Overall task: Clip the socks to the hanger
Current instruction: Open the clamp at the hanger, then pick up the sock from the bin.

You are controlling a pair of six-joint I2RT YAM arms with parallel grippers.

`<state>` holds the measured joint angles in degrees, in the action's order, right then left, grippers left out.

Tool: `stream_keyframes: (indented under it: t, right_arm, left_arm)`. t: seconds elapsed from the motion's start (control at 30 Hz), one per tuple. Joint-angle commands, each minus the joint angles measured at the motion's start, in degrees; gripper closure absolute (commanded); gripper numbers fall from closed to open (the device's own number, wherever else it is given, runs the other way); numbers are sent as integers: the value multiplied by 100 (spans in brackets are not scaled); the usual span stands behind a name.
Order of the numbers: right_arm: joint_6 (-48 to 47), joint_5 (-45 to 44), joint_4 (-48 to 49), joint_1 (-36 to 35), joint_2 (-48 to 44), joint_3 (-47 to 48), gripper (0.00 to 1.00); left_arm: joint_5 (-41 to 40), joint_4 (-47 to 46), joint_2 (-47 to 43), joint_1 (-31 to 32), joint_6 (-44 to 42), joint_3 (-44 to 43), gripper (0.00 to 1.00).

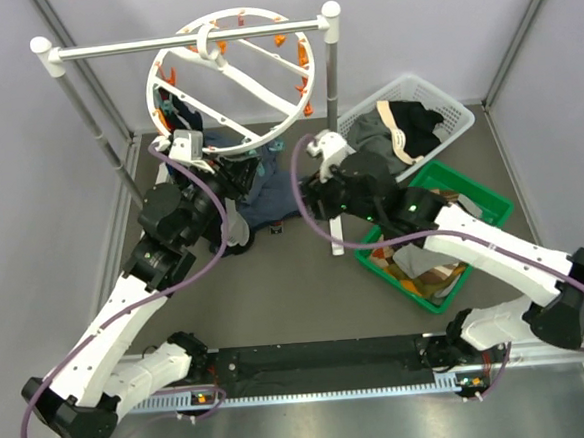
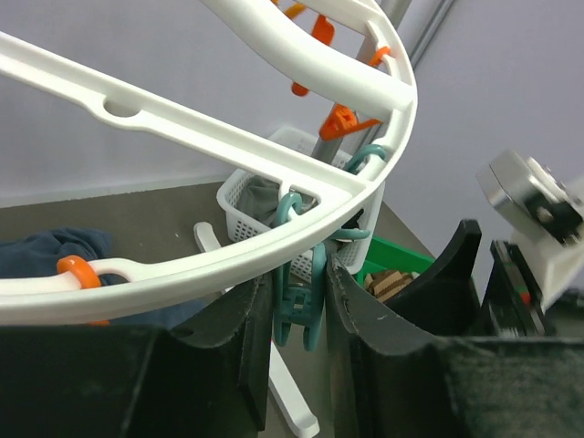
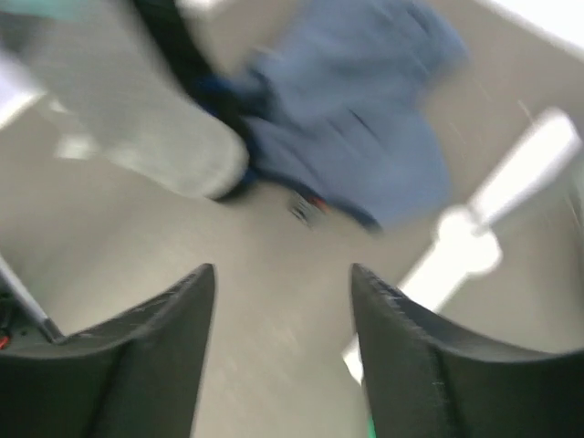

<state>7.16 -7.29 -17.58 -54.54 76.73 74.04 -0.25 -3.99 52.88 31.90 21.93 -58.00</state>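
Currently my left pincer [image 2: 298, 278] brackets, narrow, a teal plastic clip [image 2: 297, 315] on the round white plastic hanger [image 2: 182, 271]; squeezing, I cannot tell. Dark navy fabric sock [image 1: 183, 118] hangs upper left; wide, empty right pincer [image 3: 283, 274] should fetch another.

Left gripper [image 2: 299, 274]: we sit under the hanger [image 2: 228, 260] rim, a teal clip [image 2: 294, 310] filling our jaws.
Right gripper [image 3: 283, 292]: bare worktop [image 3: 283, 351] between our parted fingers; blue garment [image 3: 365, 128] ahead.

Grey table [image 1: 298, 299] carries blue garment [image 1: 266, 201], white basket [image 1: 458, 125] and green crate [image 1: 486, 193].
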Motion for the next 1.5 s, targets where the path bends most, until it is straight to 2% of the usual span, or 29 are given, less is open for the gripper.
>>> stream_keyframes:
  t: [0.0,0.13,0.17,0.27,0.3,0.4,0.5,0.63,0.73,0.77,0.87,1.03,1.3,1.37,1.4,1.47]
  right_arm:
    - [909,-448,-1577,689,-685,-223,37]
    - [1471,-528,-2545,1786,-975,-408,35]
    - [1534,-571,-2679,2268,-1080,-504,34]
    - [1771,-651,-2917,3096,-1195,-758,34]
    - [1832,-451,-2883,3682,-1239,-847,34]
    - [2157,-3,-2593,4755,-1204,-1198,34]
    - [2430,17,-2154,5608,-1178,-1532,36]
    - [2781,105,-1556,6357,-872,-1980,40]
    - [2931,324,-994,6885,-581,-2305,48]
    - [2932,368,-845,6957,-502,-2385,52]
    - [2914,692,-299,7194,-82,-2500,57]
    - [2669,869,219,7379,579,-2360,57]
    - [2510,1124,492,7485,1634,-2253,57]
    - [2449,1212,502,7493,1687,-2262,64]
    - [2422,1221,493,7493,1670,-2297,73]
    - [2282,1221,405,7493,1574,-2315,86]
  left_arm:
    - [341,-454,-41,-35,-225,227,100]
    - [482,-418,-181,-35,-330,420,100]
    - [482,-410,-208,-35,-356,447,100]
    - [544,-427,-313,-43,-383,561,100]
    - [587,-462,-322,-35,-400,596,100]
    - [640,-471,-340,-35,-462,597,100]
    - [597,-454,-375,-35,-506,632,100]
    - [605,-445,-402,-35,-541,623,100]
    - [605,-445,-437,-44,-541,632,100]
    - [605,-445,-437,-35,-541,640,100]
    - [623,-436,-428,-35,-550,623,100]
    - [649,-445,-375,-43,-532,632,100]
    - [684,-427,-287,-35,-497,632,100]
    - [684,-436,-261,-35,-488,623,100]
    - [702,-436,-261,-43,-480,632,100]
    - [728,-436,-252,-43,-471,632,100]
